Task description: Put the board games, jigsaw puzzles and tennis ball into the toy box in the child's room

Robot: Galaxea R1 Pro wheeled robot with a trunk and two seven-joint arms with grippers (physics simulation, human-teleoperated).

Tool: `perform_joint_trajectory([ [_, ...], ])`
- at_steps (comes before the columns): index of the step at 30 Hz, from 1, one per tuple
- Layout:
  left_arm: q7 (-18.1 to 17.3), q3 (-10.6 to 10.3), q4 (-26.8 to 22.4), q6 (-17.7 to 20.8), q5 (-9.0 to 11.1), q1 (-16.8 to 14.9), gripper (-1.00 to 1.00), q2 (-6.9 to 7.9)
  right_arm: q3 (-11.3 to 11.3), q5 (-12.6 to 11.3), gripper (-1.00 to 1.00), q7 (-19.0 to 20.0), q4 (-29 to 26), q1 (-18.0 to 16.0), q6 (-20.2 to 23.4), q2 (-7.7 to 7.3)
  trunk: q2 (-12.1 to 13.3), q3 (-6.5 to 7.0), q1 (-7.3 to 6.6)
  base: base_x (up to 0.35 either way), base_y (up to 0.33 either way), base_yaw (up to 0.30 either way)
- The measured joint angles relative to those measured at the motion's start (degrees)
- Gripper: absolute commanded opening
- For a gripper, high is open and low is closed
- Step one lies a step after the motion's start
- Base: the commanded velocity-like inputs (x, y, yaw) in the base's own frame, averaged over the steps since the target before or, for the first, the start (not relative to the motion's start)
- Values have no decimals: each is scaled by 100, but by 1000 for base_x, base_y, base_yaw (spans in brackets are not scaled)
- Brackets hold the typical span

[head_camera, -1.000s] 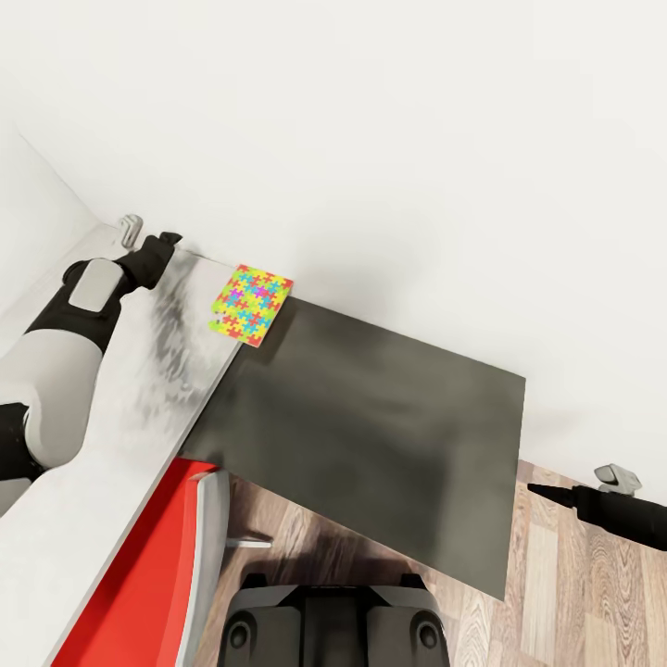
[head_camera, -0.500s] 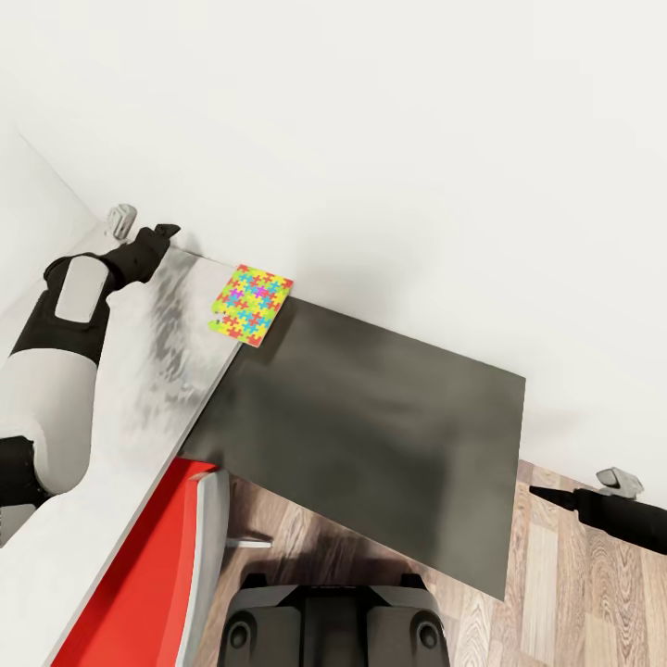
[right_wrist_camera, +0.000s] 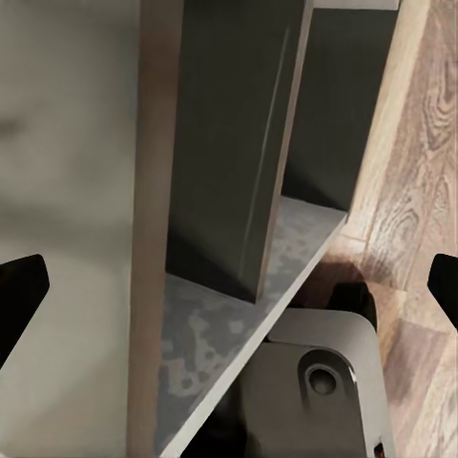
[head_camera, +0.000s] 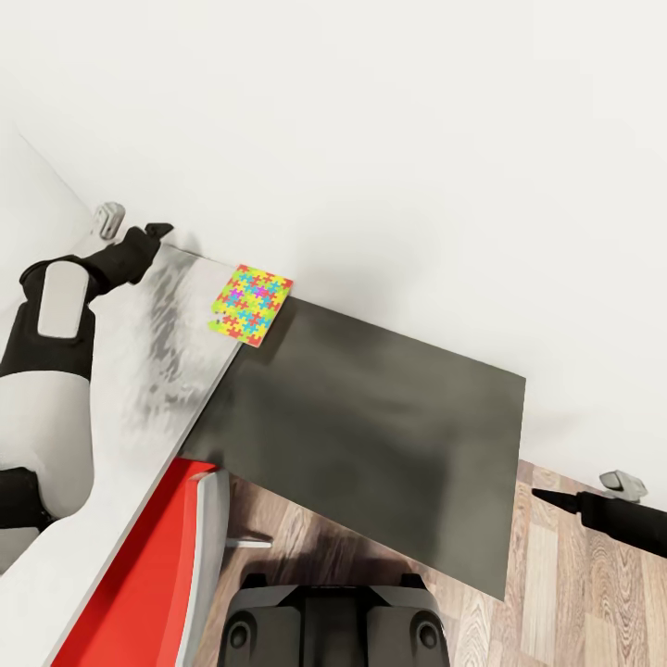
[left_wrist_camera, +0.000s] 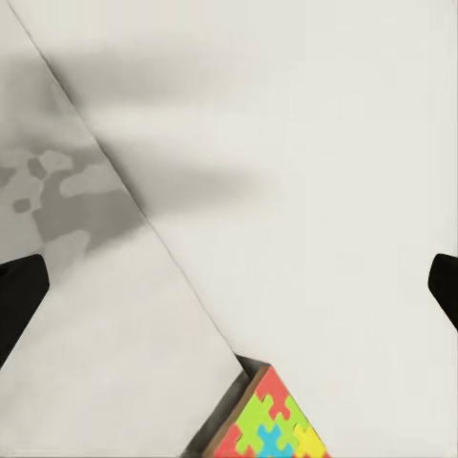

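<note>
A bright jigsaw puzzle (head_camera: 250, 303) lies flat on the pale table (head_camera: 111, 435) against the wall (head_camera: 371, 139), beside a dark cabinet (head_camera: 389, 435). The left gripper (head_camera: 148, 232) hovers near it, fingers spread wide, empty. The right gripper (head_camera: 547, 497) hangs over the wooden floor (head_camera: 574, 593), also spread.

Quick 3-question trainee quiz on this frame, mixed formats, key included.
1. True or false: the jigsaw puzzle lies on the table by the wall.
2. The left hand is: A) gripping the puzzle, B) open and apart from it, C) on the floor.
3. What red thing stands by the table's front edge?

Key: 1 true. 2 B; the left wrist view shows the fingers spread with nothing between. 3 the red chair.
</note>
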Motion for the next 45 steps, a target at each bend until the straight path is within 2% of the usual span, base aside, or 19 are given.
perform_joint_trajectory([
  [1,9,32,-239,165,3,113,100,-12,-4,0,100,2,6,9,-33,-6,0,0,-1,0,0,0],
  [5,14,51,-394,279,1,198,100,-25,-9,2,100,8,9,18,-117,-16,0,0,0,0,0,0],
  [11,17,60,-473,337,0,241,100,-36,-23,0,100,12,8,34,-181,-29,0,0,0,0,0,0],
  [19,20,66,-527,380,0,271,100,-67,-149,-11,100,35,-35,51,-192,-38,0,0,0,0,0,0],
  [27,22,64,-546,397,1,281,100,-162,-248,-24,100,144,-145,57,-136,-41,0,0,0,0,0,0],
  [32,25,54,-553,401,-17,269,100,-286,-326,-35,100,248,-291,58,42,-33,0,0,0,0,0,3],
  [34,27,38,-553,404,-33,255,100,-429,-452,-48,100,293,-404,53,198,-8,0,1,0,0,0,46],
  [35,27,38,-553,405,-38,255,100,-431,-454,-45,100,293,-406,54,200,-7,0,2,0,0,0,90],
  [36,30,28,-552,406,-45,248,100,-520,-548,-53,100,310,-463,42,286,2,0,3,0,0,0,90],
  [37,30,29,-552,406,-51,247,100,-523,-551,-51,100,311,-465,43,288,2,0,4,0,0,0,128],
  [38,44,20,-549,407,-58,238,100,-620,-667,-66,100,324,-518,28,366,8,0,6,0,0,0,128],
  [39,44,21,-549,408,-65,238,100,-623,-671,-64,100,324,-519,28,368,9,0,7,0,0,0,158],
  [41,103,15,-538,420,-101,220,100,-826,-911,-124,100,348,-617,-8,438,17,0,11,0,0,0,183],
  [42,104,16,-538,421,-108,219,100,-829,-915,-122,100,348,-619,-8,437,17,0,13,0,0,0,203],
  [44,193,9,-527,463,-165,188,100,-1004,-1078,-235,100,363,-706,-74,437,20,0,16,0,0,0,220],
  [45,194,9,-527,465,-172,187,100,-1006,-1080,-231,100,363,-707,-74,437,20,0,18,0,0,0,234],
])
